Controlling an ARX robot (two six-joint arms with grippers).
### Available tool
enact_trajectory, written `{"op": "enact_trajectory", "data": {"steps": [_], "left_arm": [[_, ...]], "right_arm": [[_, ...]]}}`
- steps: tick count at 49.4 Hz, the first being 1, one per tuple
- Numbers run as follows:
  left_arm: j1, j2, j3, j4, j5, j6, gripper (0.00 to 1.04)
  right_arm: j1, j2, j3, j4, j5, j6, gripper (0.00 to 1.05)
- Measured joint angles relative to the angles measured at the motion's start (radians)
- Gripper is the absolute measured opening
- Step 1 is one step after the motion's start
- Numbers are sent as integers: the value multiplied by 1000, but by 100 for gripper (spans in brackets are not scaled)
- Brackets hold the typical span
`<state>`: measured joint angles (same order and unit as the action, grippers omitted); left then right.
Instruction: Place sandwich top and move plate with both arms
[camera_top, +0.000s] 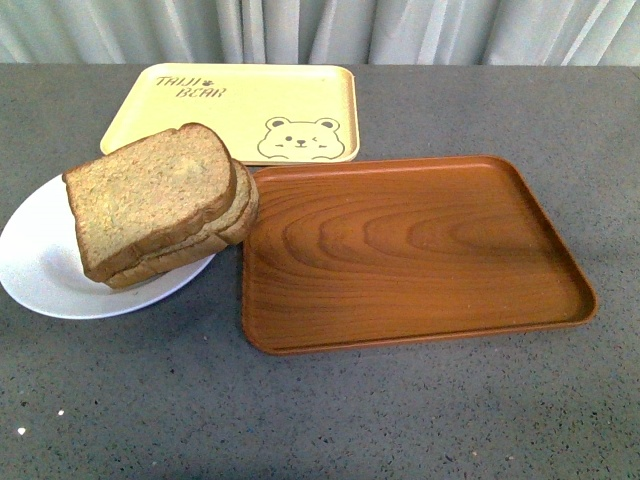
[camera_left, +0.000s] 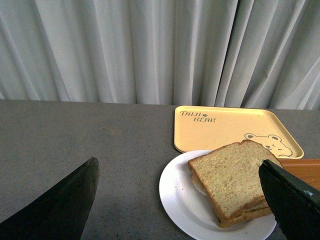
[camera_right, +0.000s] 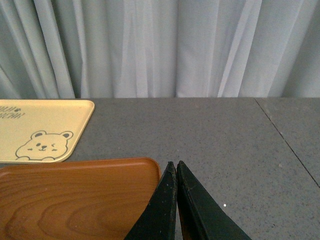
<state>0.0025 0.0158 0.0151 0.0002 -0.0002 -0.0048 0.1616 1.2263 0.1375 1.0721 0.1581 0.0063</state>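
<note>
Sandwich top (camera_top: 150, 195) sits stacked on plate (camera_top: 40, 270) at left, so plate move looks next: left gripper (camera_left: 177, 165) spread wide, right gripper (camera_right: 175, 165) pinched together, both need rim holds.

By the desk's (camera_top: 400, 420) left edge the tan square bread slice (camera_top: 150, 195) tops the round white plate (camera_top: 40, 262), brown wood-grain tray (camera_top: 410, 250) rightward, yellow bear-print tray (camera_top: 250, 100) behind.

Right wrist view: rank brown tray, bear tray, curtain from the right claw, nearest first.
1. Brown tray: corner just beside the right claw.
2. Bear tray: beyond the brown tray.
3. Curtain: behind the table, farthest.
</note>
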Motion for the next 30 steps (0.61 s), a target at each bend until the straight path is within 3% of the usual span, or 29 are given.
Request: {"op": "enact_trajectory", "data": {"steps": [15, 19, 30], "left_arm": [[0, 0, 0, 0, 0, 0, 96], [0, 0, 0, 0, 0, 0, 96], [0, 0, 0, 0, 0, 0, 96]], "right_arm": [[-72, -289, -92, -197, -73, 0, 2], [-122, -348, -105, -246, -143, -1, 2], [-158, -515, -114, -387, -156, 0, 2]]}}
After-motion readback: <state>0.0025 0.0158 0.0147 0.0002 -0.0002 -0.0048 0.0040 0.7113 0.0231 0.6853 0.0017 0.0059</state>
